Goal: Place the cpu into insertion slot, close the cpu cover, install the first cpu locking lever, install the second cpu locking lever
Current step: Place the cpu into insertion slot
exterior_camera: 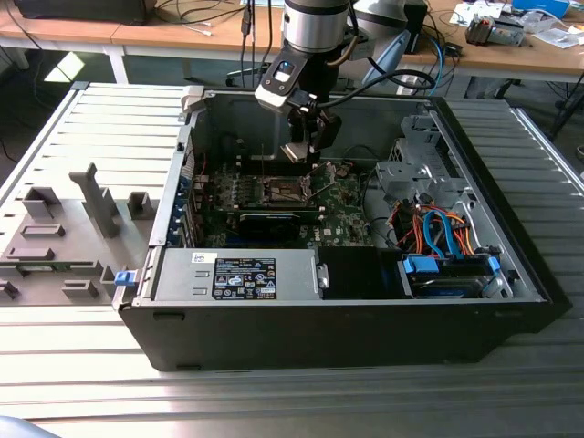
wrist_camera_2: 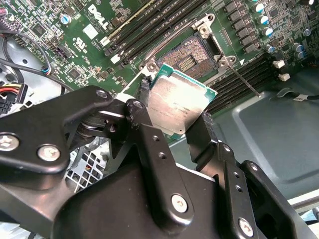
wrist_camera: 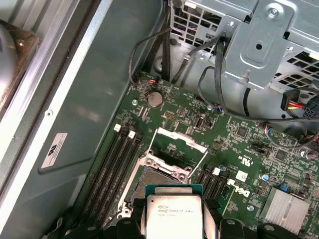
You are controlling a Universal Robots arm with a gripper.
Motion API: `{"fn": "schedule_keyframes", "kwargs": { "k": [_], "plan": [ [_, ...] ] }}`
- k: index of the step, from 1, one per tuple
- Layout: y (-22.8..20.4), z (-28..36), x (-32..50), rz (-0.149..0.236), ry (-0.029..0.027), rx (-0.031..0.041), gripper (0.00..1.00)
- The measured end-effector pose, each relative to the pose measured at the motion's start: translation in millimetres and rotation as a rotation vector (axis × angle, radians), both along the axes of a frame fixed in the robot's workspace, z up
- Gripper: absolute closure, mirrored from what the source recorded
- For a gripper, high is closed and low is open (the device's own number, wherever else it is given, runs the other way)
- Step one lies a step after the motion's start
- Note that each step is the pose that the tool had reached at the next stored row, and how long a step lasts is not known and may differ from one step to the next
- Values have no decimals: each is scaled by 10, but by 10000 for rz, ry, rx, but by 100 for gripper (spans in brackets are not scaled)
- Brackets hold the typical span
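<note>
Pinching the chip (wrist_camera: pixel 173 215) by two edges in the pincer (wrist_camera_2: pixel 173 107), hovering tilted near the open socket (wrist_camera_2: pixel 188 59), cover (wrist_camera: pixel 182 139) raised; probably needing levelling and squaring, no force.

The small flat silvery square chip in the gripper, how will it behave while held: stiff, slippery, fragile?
Likely stiff: the small flat square silvery-grey cpu shows no bend while pinched by its edges in the black gripper. Possibly slippery: its metal top looks smooth, and only two edges are gripped. Probably light, since it looks thin.
</note>
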State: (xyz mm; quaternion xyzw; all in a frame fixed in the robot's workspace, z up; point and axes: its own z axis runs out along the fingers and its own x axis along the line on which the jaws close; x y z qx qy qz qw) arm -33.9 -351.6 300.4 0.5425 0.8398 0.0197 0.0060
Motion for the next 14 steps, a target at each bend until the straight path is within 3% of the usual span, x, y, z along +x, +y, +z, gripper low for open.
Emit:
{"fn": "schedule_keyframes", "kwargs": {
  "k": [14],
  "plan": [
    [0, -1, 0, -137, 0, 0, 46]
  ]
}}
